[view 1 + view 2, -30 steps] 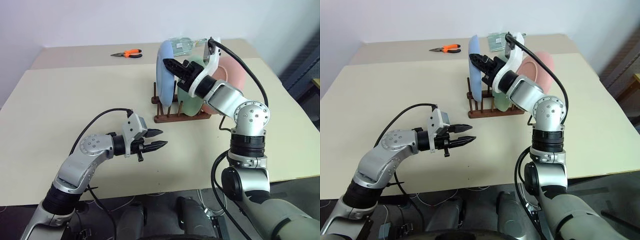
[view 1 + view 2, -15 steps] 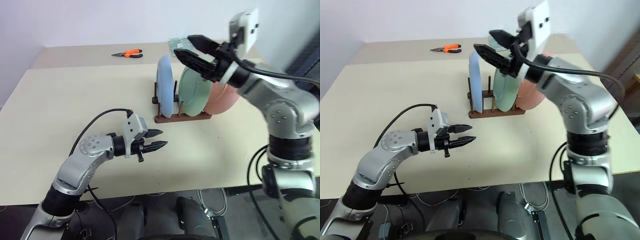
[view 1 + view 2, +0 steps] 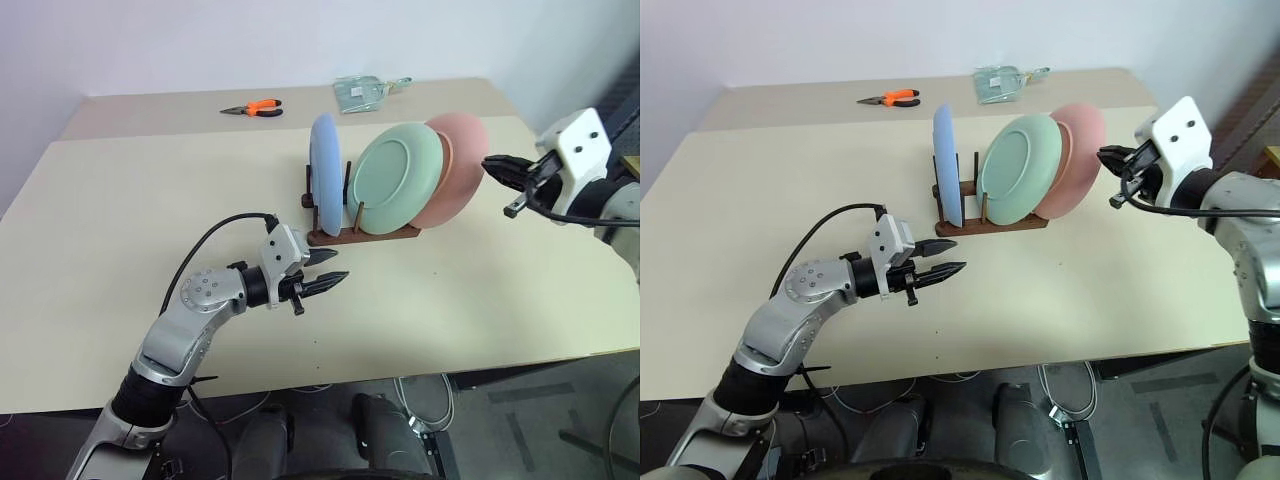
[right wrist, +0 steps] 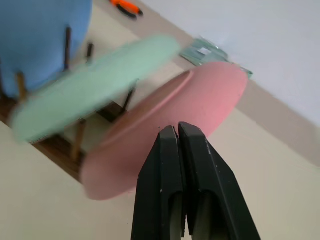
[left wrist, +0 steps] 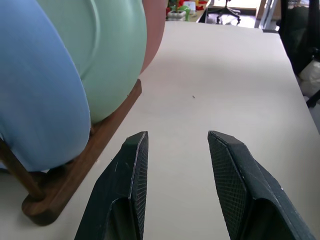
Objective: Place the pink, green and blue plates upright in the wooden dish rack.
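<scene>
On the pale surface (image 3: 120,220), the left gripper (image 3: 328,271) hovers just in front of the wooden dish rack (image 3: 362,236), fingers apart and empty, much as a second ago. The blue plate (image 3: 326,173), green plate (image 3: 397,177) and pink plate (image 3: 455,165) all stand in it. The right gripper (image 3: 505,176) has swung away from the plates to their right, fingers now together.

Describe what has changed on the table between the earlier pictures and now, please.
The right gripper has left the blue plastic plate in the dark wooden dish rack, swung out to the right and shut empty. Uncovered now, the green and pink plastic plate lean to the right. The orange-handled pliers and the open left gripper stayed as they were.
</scene>
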Robot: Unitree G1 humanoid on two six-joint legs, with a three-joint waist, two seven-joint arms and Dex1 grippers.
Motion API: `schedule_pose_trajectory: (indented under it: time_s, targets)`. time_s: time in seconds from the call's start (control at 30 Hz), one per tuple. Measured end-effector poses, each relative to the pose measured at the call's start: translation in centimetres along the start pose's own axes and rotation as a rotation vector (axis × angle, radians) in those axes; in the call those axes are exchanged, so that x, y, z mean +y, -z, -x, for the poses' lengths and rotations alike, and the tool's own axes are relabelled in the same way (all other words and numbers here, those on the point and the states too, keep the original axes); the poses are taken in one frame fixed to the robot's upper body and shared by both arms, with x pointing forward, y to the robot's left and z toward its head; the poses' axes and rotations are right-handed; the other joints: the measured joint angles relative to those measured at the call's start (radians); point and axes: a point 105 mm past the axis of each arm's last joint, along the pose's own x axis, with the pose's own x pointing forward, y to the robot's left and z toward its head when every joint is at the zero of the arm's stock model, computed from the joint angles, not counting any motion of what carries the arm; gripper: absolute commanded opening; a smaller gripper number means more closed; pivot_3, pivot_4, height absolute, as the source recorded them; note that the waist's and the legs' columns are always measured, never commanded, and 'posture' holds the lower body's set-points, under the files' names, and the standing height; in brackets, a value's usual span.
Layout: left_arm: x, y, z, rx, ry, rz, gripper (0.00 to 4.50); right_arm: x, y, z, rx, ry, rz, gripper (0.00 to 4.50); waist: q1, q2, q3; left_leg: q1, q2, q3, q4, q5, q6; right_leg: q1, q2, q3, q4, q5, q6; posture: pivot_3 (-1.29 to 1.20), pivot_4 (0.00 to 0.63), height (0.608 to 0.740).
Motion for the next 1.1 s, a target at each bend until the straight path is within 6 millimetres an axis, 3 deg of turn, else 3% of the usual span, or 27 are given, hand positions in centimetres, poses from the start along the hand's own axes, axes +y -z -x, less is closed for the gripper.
schedule_pose_trajectory:
  time_s: [0.1,0.27,0.63,0.87,1.0,1.1]
  targets:
    - [0.0,0.1,0.0,0.004,0.004,-0.002,1.93,0.3,1.3,-0.8,0.02,0.001,0.024,0.05,0.004,-0.001,0.0,-0.001,-0.001,0.0,0.0,0.0,0.0,0.0,-0.001,0.0,0.0,0.001,-0.001,0.0,0.15,0.74]
    - [-0.1,0.5,0.3,0.024,0.002,-0.003,1.93,0.7,1.5,-0.9,0.003,-0.031,0.001,0.05,0.002,-0.001,0.0,0.0,0.0,-0.001,0.0,0.0,0.0,0.0,0.0,0.0,0.0,0.001,-0.002,0.0,0.15,0.74]
    - [-0.3,0.6,0.5,0.026,0.004,0.001,1.93,5.5,-1.6,-2.3,-0.097,-0.216,-0.01,0.05,0.002,-0.001,0.0,0.0,0.0,-0.001,0.0,0.0,0.0,0.0,0.0,0.0,0.0,0.001,-0.002,0.0,0.15,0.74]
    - [-0.3,0.6,0.5,0.028,0.004,0.001,1.93,7.0,-4.1,-2.3,-0.18,-0.287,-0.014,0.05,0.004,-0.001,0.0,0.0,0.0,-0.002,0.0,0.0,0.0,0.0,0.0,0.0,0.0,0.001,-0.002,0.0,0.15,0.74]
    - [-0.4,0.5,0.5,0.025,0.007,-0.002,1.93,6.6,-4.3,-2.2,-0.177,-0.27,0.003,0.05,0.002,-0.001,0.0,0.0,0.0,-0.002,0.0,0.0,0.0,0.0,0.0,0.0,0.0,0.001,-0.002,0.0,0.15,0.74]
    - [-0.4,0.5,0.5,0.026,0.009,-0.002,1.93,4.1,-4.6,-1.7,-0.174,-0.185,0.027,0.05,0.004,-0.001,0.0,-0.001,-0.001,-0.002,0.0,0.0,0.0,0.0,0.0,0.0,0.0,0.001,-0.002,0.0,0.15,0.74]
